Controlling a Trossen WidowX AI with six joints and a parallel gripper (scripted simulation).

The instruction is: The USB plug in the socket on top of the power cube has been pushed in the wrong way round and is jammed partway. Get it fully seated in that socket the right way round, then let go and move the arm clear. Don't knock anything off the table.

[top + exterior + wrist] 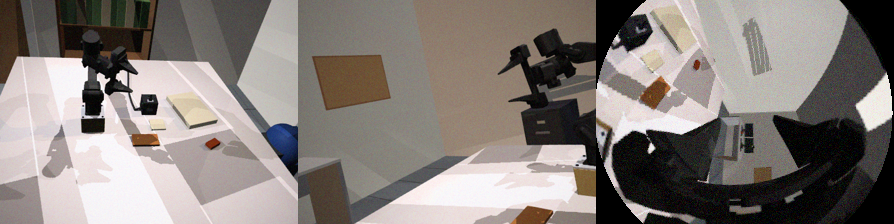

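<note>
The black power cube (149,106) (637,31) stands upright on the table, right of the arm's base in the top view. On its top face a pale socket outline shows, with a small dark plug (150,97) at it. How deep the plug sits and which way round it is cannot be told. A dark cable (130,99) runs from the cube's left side up behind the gripper. My gripper (135,82) (503,87) (748,119) is wide open and empty, raised above the table, up and left of the cube in the top view. The cube is outside the exterior view.
A large cream slab (191,109) (675,27) lies right of the cube. A small cream block (157,124) (652,61) and an orange-brown slab (145,140) (532,216) (655,93) lie in front of it. A small red block (212,143) (697,64) lies farther right.
</note>
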